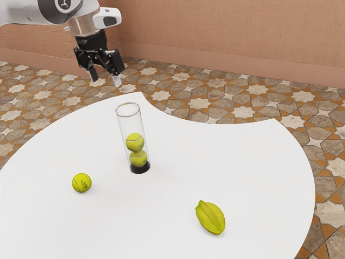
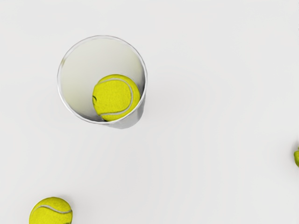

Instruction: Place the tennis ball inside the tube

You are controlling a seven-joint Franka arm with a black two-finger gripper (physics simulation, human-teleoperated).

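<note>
High at the exterior view's upper left, the black gripper is open with nothing between its fingers, above and beyond the tube's top. The clear tube stands upright on its black base, with two tennis balls stacked inside. A loose tennis ball lies on the table, apart from the tube, toward the exterior view's left. From above, in the wrist view, the tube shows its round mouth and the upper inside ball. The loose ball rests beside it, cut off by the frame's edge.
A yellow-green star fruit lies on the white table, on the exterior view's right of the tube. The table has a curved edge with a notch on its far side. Patterned floor tiles and a wall stand beyond.
</note>
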